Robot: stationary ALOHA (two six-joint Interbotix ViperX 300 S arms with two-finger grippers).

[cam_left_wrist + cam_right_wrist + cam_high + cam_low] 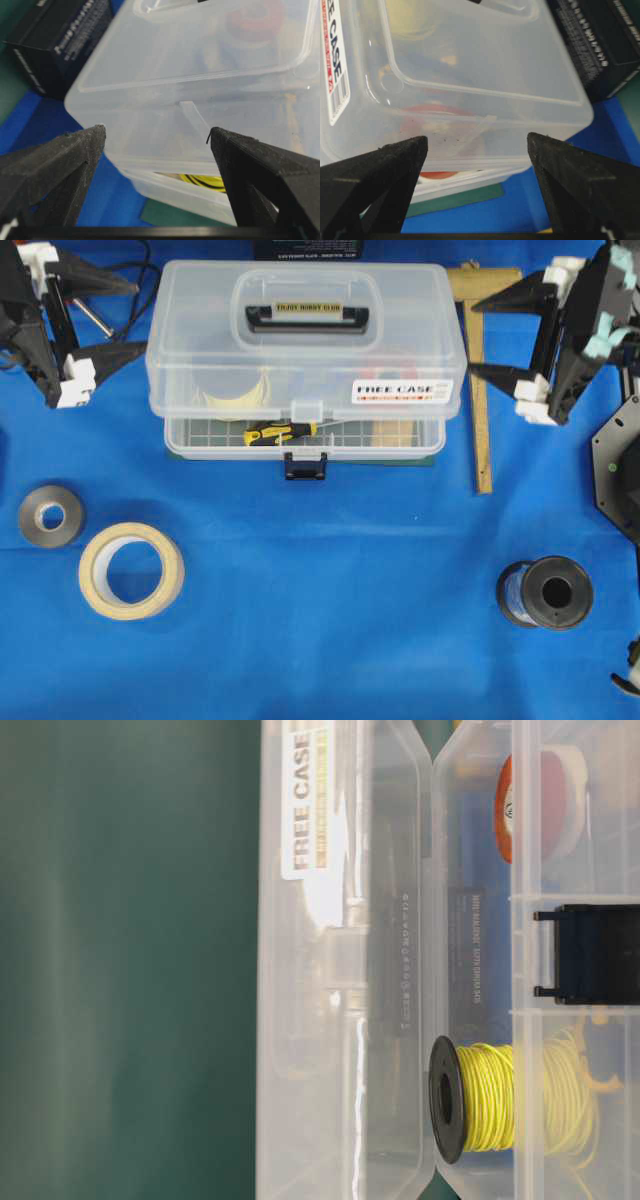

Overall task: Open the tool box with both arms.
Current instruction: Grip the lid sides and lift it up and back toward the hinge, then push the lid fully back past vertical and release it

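- The box [305, 360] sits at the back middle of the blue mat [330, 590], handle [307, 312] on top, black latch [305, 465] facing the front edge.
- Left gripper [125, 315] is just off its left end, right gripper [483, 338] just off its right end. Both spread wide, holding nothing, not touching the box as far as I can tell.
- It's clear thin plastic, so my guess is light, smooth and a bit flexy. Squeeze a wall hard and it'll probably bow or slide.
- There's stuff inside: a screwdriver [280, 432], yellow wire [500, 1098], a red-and-white roll [540, 800]. That should add some weight and help it stay put.
- The lid looks slightly raised at the front and the latch seems to hang loose, but I can't be sure.
- If it were me: one gripper pins the lower tray at its end, the other goes under the lid lip. The rim is the stiffest bit.
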